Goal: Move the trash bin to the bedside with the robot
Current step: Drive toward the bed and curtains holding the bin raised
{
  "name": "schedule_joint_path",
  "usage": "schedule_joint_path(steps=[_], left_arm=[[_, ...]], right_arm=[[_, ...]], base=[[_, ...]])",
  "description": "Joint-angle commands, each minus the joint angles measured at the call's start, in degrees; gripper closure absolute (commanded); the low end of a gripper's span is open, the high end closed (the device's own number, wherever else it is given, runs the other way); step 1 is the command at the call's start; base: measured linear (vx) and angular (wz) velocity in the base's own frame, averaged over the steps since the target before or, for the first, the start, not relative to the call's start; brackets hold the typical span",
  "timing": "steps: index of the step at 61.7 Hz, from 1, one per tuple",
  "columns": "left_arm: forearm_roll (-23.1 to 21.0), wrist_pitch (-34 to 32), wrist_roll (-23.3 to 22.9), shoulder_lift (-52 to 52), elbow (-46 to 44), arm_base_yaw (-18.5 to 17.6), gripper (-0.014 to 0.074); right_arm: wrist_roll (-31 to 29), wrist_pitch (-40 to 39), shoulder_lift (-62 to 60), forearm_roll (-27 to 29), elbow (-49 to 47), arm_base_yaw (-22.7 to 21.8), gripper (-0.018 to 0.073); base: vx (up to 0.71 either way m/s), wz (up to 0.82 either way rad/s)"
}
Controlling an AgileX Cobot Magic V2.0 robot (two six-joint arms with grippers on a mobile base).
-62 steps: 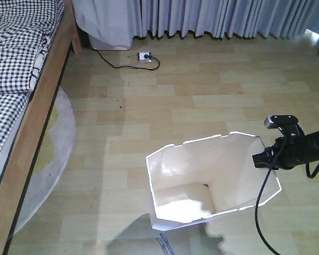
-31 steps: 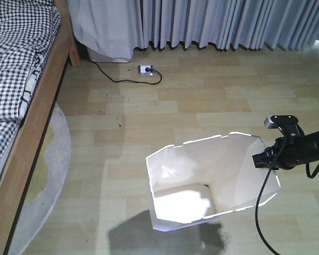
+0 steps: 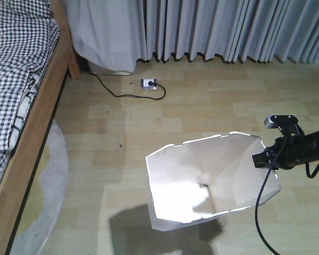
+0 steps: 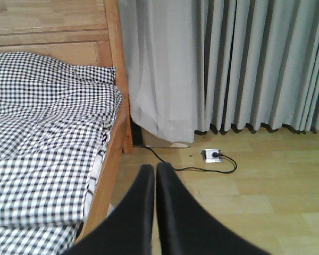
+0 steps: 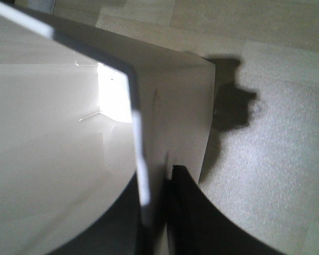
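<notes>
Since a second ago the power strip [image 3: 148, 83] has slid down the front view toward the trash bin [image 3: 191, 175], which is above the near edge of the floor [image 3: 212, 111], well apart from the bed [image 3: 42, 106] on the left, its right rim clamped by the right gripper [image 3: 263, 158]; left gripper [image 4: 155, 171] clenched, empty.

Bin [image 3: 170, 180] up front, bed [image 3: 18, 64] off to the left.
The bin is held above the floor [image 3: 212, 111] in the foreground, with the right gripper [image 3: 261, 158] at its right rim. The bed runs along the left, well apart from it, and a rug [image 3: 50, 175] lies between, reaching the bed's edge. Curtains [image 3: 212, 26] line the back, power strip [image 3: 148, 83] on the floor before them.
</notes>
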Motion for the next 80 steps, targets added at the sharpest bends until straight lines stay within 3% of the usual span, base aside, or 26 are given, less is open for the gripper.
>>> schedule_joint_path(steps=[1, 80], left_arm=[[-0.24, -4.07, 0.0, -0.79, 1.08, 0.01, 0.0603], [-0.24, -4.07, 0.0, -0.79, 1.08, 0.01, 0.0603]], right_arm=[[1.1, 9.23, -4.08, 4.94, -1.23, -0.24, 0.0566], [1.1, 9.22, -4.08, 5.05, -1.23, -0.24, 0.0566]], base=[[0.3, -0.01], [0.28, -0.04]])
